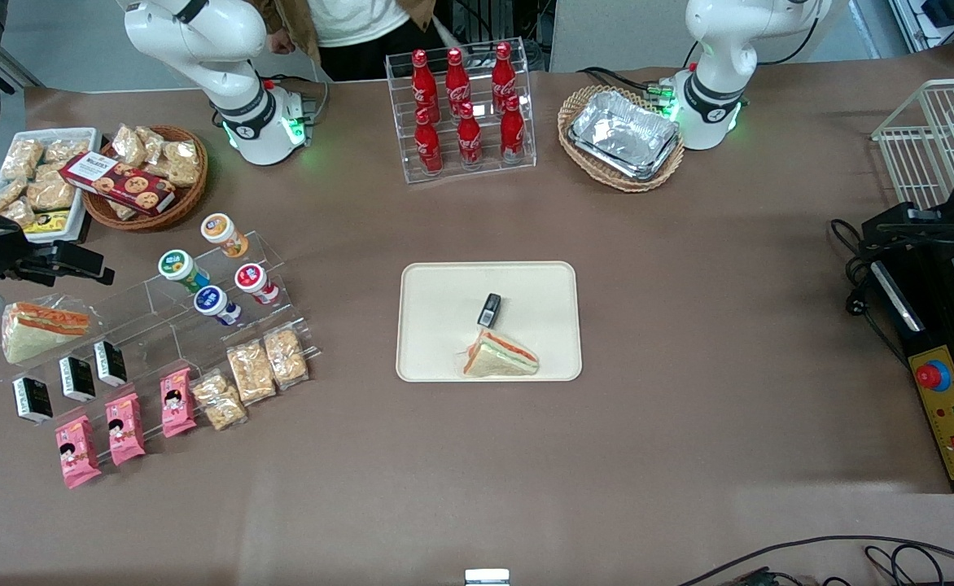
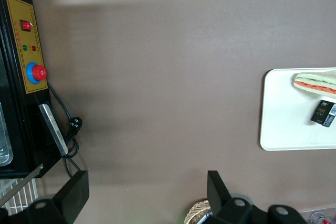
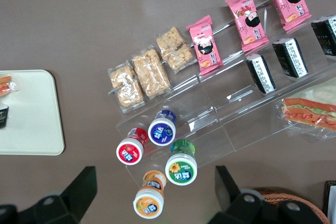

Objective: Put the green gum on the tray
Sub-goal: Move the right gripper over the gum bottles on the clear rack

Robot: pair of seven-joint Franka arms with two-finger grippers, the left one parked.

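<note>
In the front view, the green gum stands on the clear acrylic rack toward the working arm's end of the table. It sits among three other bottles: the orange-lidded bottle is farther from the camera, and the red-lidded bottle and blue-lidded bottle are beside it on the tray's side. The tray lies mid-table, well apart from the rack. It carries a sandwich and a small dark packet, with bare surface around them. The gripper hangs near the rack at the working arm's end and is not touching the gum.

The left wrist view shows only part of the tray; the gum is not in this view.

The right wrist view looks down on the rack. The gripper is spread wide and holds nothing. The green gum lies below it, roughly between the two fingers, with the orange-lidded bottle just beside it. A corner of the tray is also in sight.

The step in hand looks like the approach, with the gum not yet grasped. The next move calls for centring over the green lid and descending so the fingers straddle that bottle alone. The fingers need to keep clear of the orange and blue neighbours, which leave little room.
</note>
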